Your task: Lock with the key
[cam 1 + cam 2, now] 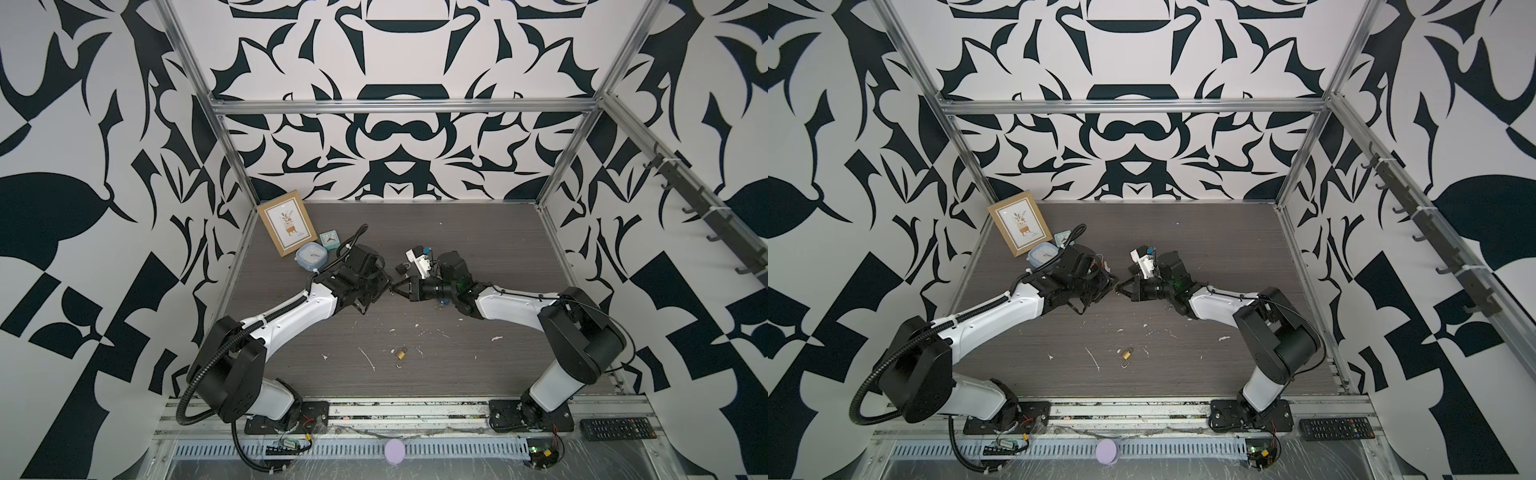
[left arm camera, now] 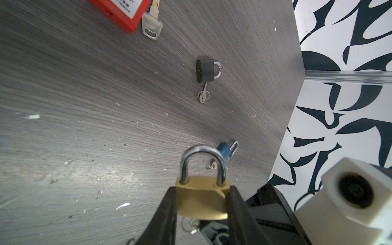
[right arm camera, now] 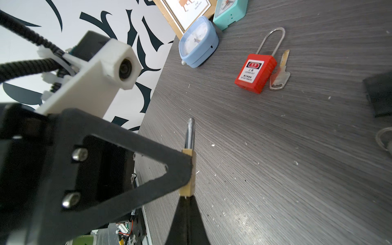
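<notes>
Left gripper [image 2: 202, 191] clamps the padlock [image 2: 201, 203] above the table [image 2: 84, 127]. Right gripper [image 3: 186, 201] is pinched tight just under it, probably on the key [image 2: 188, 226], which is mostly hidden. Step in hand: turning the key. The next move calls for a steady wrist twist while the left braces.

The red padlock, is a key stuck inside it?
No, the silver key lies loose on the table right beside the red padlock, not in it.

white arm shells [image 1: 299, 309], black joints [image 1: 243, 365], ribbed cable [image 3: 21, 69], black left claw [image 2: 202, 199]
</notes>
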Robot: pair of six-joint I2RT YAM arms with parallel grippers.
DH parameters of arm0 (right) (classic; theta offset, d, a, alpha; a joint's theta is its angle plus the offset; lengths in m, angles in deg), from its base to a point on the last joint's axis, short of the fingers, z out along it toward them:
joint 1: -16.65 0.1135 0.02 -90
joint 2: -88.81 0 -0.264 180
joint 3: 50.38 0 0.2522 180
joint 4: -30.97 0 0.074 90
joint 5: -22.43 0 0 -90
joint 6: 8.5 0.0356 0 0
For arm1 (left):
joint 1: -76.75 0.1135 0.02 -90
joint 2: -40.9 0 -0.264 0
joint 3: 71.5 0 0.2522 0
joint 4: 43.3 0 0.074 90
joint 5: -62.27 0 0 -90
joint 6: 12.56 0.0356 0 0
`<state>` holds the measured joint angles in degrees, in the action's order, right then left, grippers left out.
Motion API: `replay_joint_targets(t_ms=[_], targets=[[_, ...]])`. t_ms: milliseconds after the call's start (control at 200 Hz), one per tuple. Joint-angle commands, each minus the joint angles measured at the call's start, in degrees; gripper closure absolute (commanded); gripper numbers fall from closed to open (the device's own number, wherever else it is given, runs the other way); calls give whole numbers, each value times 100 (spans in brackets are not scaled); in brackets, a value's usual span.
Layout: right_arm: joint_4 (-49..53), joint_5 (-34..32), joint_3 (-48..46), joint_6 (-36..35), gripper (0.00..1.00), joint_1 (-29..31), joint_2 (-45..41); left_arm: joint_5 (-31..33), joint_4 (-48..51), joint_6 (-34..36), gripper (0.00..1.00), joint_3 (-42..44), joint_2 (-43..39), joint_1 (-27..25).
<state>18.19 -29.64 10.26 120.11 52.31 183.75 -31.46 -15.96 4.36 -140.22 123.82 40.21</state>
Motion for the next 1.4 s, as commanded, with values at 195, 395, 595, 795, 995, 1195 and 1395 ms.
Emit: replay_joint_targets(t_ms=[195, 395, 595, 795, 995, 1195, 1395], targets=[[343, 357, -554, -847, 100, 261, -473, 356, 597, 12, 100, -482, -46, 1127], [407, 11, -942, -942, 100, 319, -836, 428, 752, 105, 100, -669, -11, 1409], [360, -400, -800, -981, 100, 319, -972, 45, 1023, 319, 100, -786, 206, 1402], [-691, -1095, -889, -726, 75, 324, -1158, -293, 1435, 903, 100, -1019, 389, 1302], [-1553, -1277, -835, -817, 68, 404, -926, 144, 2492, 249, 100, -1317, 522, 913], [-2445, -1262, -837, -642, 71, 536, -420, -200, 2782, -556, 100, -1387, 848, 640], [-2772, -1296, -853, -381, 71, 608, -102, -374, 2689, -1164, 100, -1335, 951, 592]])
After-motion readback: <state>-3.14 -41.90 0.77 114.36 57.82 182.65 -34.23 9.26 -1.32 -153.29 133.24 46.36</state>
